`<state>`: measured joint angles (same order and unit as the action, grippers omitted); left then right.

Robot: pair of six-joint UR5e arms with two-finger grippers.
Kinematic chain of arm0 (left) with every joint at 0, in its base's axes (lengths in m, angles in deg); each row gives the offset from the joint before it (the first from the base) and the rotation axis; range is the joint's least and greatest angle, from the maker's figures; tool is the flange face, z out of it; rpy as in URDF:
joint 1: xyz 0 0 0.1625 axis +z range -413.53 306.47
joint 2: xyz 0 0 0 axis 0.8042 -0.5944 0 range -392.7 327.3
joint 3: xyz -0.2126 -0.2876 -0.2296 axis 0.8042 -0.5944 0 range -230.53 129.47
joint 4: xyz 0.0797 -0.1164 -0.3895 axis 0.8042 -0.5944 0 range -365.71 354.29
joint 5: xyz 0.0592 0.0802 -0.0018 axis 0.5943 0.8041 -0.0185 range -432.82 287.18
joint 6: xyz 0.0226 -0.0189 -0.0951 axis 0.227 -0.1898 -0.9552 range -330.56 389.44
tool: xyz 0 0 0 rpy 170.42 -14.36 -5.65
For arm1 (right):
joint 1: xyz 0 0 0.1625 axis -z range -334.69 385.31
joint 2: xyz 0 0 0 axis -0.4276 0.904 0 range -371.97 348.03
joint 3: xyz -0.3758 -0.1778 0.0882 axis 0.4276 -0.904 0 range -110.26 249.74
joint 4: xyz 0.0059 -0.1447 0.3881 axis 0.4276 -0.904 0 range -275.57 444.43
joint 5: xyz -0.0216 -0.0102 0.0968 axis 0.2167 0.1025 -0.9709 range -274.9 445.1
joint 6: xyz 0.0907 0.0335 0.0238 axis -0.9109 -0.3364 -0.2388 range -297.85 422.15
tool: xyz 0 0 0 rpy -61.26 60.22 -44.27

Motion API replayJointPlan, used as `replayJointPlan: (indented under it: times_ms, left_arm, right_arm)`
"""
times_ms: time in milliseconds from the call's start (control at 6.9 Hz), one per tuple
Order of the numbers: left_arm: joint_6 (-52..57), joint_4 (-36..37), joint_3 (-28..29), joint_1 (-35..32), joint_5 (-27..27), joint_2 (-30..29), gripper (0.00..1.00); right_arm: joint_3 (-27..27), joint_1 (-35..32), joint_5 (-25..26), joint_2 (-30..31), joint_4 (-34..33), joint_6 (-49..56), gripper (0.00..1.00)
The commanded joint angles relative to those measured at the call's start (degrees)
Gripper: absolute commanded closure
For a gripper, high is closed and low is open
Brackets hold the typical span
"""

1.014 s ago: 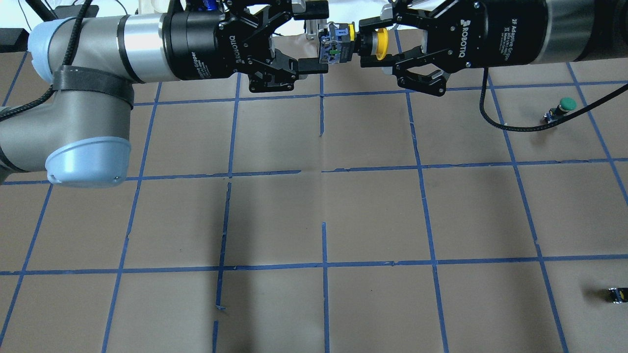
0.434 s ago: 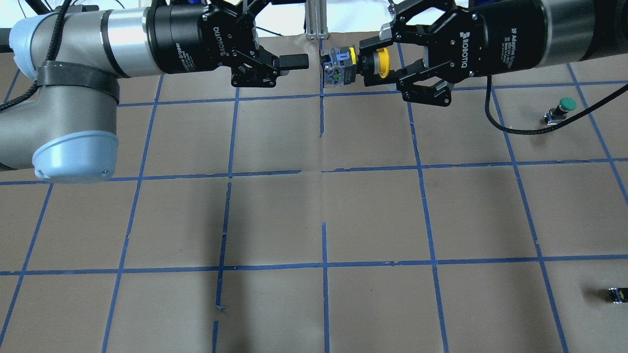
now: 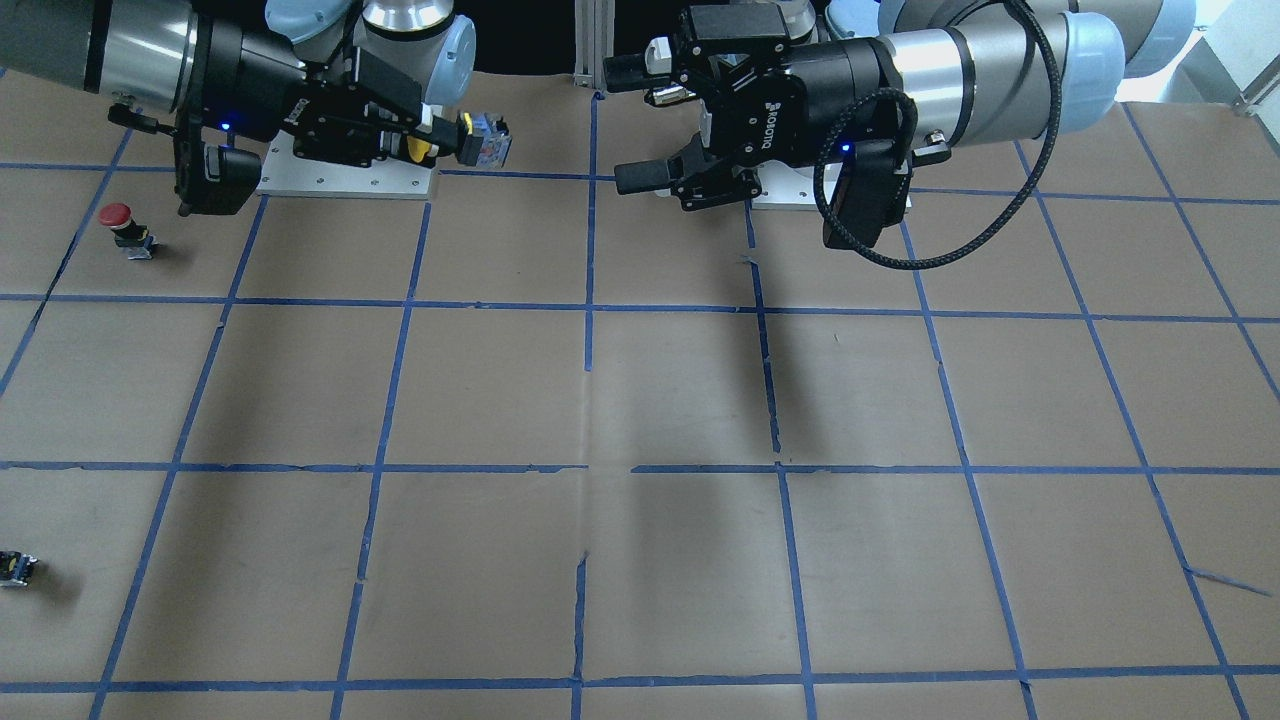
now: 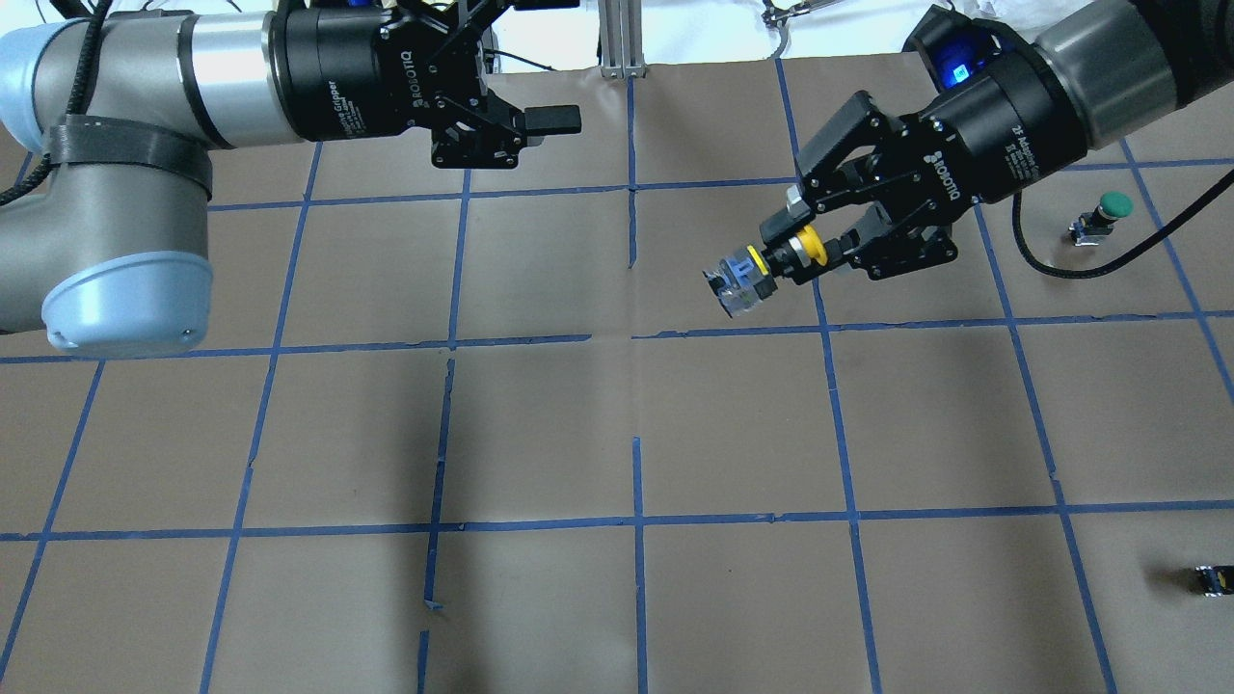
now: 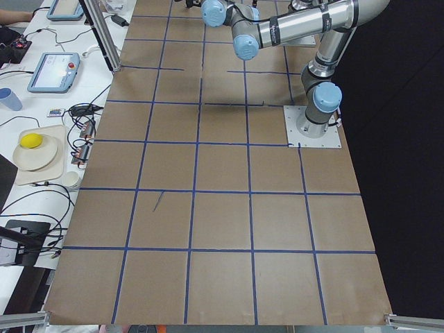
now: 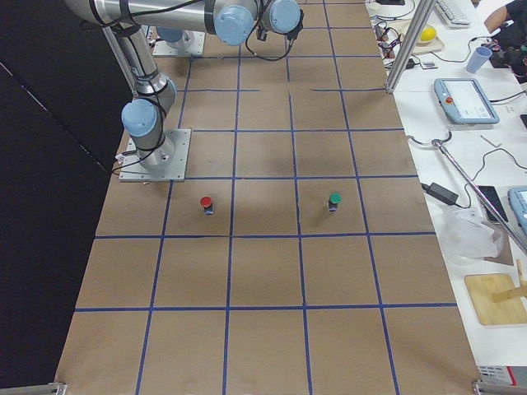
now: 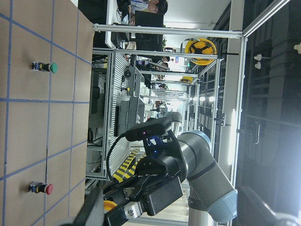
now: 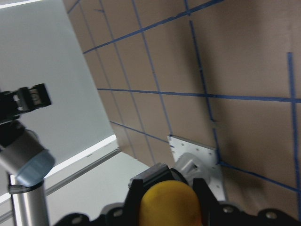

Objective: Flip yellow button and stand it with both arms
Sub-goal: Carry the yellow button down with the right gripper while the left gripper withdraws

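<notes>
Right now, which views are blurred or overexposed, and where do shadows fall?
Right wrist view: the small yellow-capped push-button looks soft, too near the lens. Overhead view: its grey switch body looks smeared; beyond the brown paper table the background is blown white. Front-facing view: soft arm shadows lie across that table.

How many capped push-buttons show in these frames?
3. The yellow button is held in the right gripper above the table; a green-capped button and a red-capped button sit on the table on the robot's right.
</notes>
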<state>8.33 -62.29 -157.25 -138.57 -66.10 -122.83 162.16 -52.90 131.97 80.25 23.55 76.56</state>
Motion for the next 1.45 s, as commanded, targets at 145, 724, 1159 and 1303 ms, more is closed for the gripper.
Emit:
replayJointPlan:
  times_ms: [145, 724, 1159, 1303]
  left_arm:
    - [0.81, -0.11, -0.07, -0.38, 16.14, -0.39, 0.00]
    - [0.20, -1.16, 4.39, -0.39, 43.60, 0.13, 0.00]
    - [4.91, -5.72, 5.38, -2.76, 69.47, -2.51, 0.00]
    - [5.82, -10.61, 6.26, -3.02, 73.05, -1.81, 0.00]
  right_arm:
    - [5.03, 0.70, 27.16, -0.72, -17.73, -20.46, 0.93]
    - [11.19, 5.87, 41.15, -6.52, -34.08, -27.77, 1.00]
    - [12.07, 14.65, 51.36, -11.87, -43.14, -21.03, 1.00]
    - [13.29, 16.94, 52.18, -13.02, -50.67, -18.04, 1.00]
